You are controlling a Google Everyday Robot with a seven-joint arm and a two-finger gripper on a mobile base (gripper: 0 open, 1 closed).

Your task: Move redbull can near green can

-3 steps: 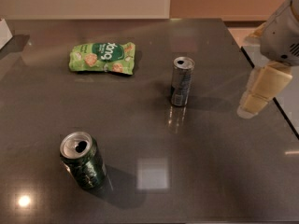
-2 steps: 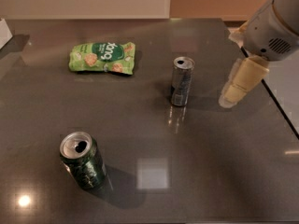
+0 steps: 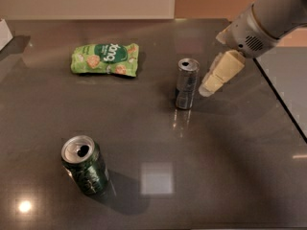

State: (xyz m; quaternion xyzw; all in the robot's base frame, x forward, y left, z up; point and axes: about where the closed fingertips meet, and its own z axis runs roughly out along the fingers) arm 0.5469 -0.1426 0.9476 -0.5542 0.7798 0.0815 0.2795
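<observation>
Gripper (image 3: 208, 86) has neared redbull can (image 3: 186, 83) (just beside).

- Arm (image 3: 273, 8): grey, one count; enters from the upper right corner, slanting down and leftward.
- Gripper (image 3: 217, 75): cream-coloured, at the arm's end, right of centre, tip pointing down-left.

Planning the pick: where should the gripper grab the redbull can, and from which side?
Probably grip its round wall at mid-height, coming from the picture's right: the redbull can stands upright and slim, and the gripper hangs just beside it there.
</observation>
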